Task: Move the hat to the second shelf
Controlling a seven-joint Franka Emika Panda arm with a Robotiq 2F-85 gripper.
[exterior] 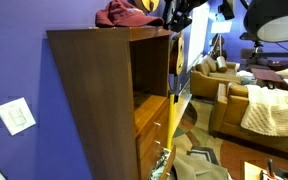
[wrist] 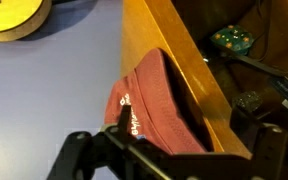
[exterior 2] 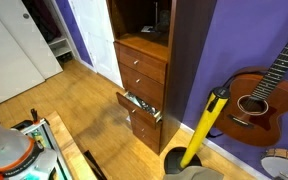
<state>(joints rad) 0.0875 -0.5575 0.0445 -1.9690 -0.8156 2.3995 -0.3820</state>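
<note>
Hat (wrist: pixel 156 105) on bookcase (wrist: pixel 159 40) top, 12 o'clock of gripper (wrist: pixel 174 152), between wide-spread fingers (nothing held); long axis roughly 11-to-5, brim end unclear.

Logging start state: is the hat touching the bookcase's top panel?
Touching. In an exterior view the hat lies directly on the bookcase's top panel, no gap under it; the wrist view agrees.

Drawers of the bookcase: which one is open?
The third drawer from the top, in an exterior view: it is pulled out with clutter showing inside, while the top drawer and the second drawer sit shut.
</note>
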